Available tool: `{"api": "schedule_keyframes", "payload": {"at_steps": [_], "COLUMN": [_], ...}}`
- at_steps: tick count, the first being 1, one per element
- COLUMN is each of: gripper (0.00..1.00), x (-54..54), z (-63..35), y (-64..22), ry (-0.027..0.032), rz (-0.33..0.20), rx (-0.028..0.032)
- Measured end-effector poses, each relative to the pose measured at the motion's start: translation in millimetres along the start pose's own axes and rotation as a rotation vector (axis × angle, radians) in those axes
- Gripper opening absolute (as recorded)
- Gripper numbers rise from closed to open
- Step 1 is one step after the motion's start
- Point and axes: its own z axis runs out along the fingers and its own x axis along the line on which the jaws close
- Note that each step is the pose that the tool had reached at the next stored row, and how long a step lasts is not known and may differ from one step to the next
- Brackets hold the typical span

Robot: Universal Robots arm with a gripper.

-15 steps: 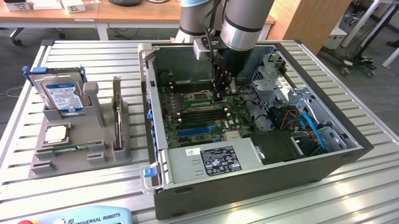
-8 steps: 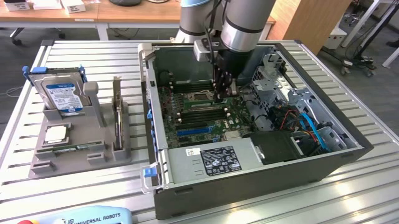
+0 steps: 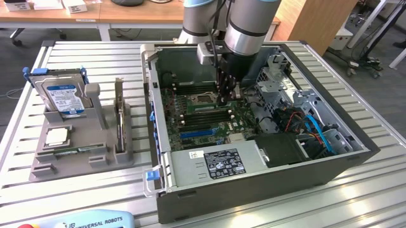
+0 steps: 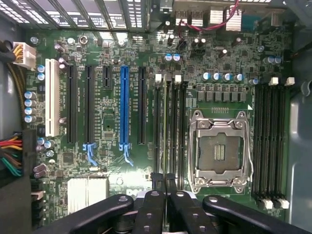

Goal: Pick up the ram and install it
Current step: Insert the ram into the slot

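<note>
The ram [image 4: 167, 126] appears as a thin greenish edge held by the gripper above the memory slots just beside the empty processor socket [image 4: 222, 151] on the motherboard [image 4: 107, 112], inside the open computer case [image 3: 254, 190]. The gripper [image 4: 164, 176] sits over the slots' near end, its two dark fingers [image 4: 155, 195] pressed almost together. They pinch the stick. In the exterior view the arm [image 3: 244, 28] reaches down into the case, well apart from the grey holder [image 3: 76, 161] carrying the hard drive [image 3: 63, 95].
</note>
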Motion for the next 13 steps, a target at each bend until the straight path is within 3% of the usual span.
{"api": "schedule_keyframes", "payload": {"at_steps": [13], "gripper": [0.11], "x": [2.5], "z": [7.1], "y": [-0.2], "ry": [-0.0002], "rz": [0.000], "rx": [0.0001]}}
